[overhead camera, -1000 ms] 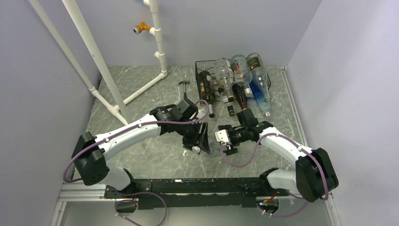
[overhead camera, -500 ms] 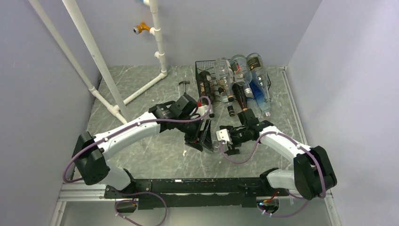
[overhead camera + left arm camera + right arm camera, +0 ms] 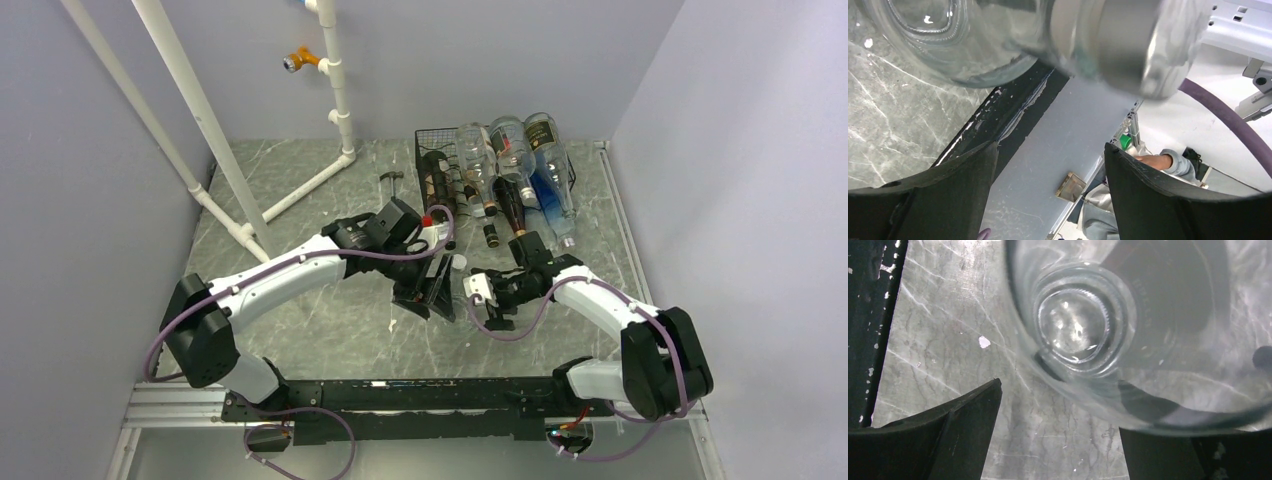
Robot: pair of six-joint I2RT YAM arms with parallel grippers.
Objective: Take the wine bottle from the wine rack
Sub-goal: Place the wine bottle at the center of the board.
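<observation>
The black wire wine rack stands at the back of the table with several bottles lying across it, necks toward me. A clear glass wine bottle with a white cap is off the rack, between my two grippers. My left gripper is open; in the left wrist view the clear bottle lies just past the fingertips. My right gripper is open; in the right wrist view I look into the bottle's round end, with the left finger clear of the glass.
White pipes slant up on a frame at the left, with an orange tap on the back wall. A small hammer lies left of the rack. Grey walls close in both sides.
The left gripper has barely moved. The right gripper has shifted slightly. The clear bottle's white cap now shows between them.
</observation>
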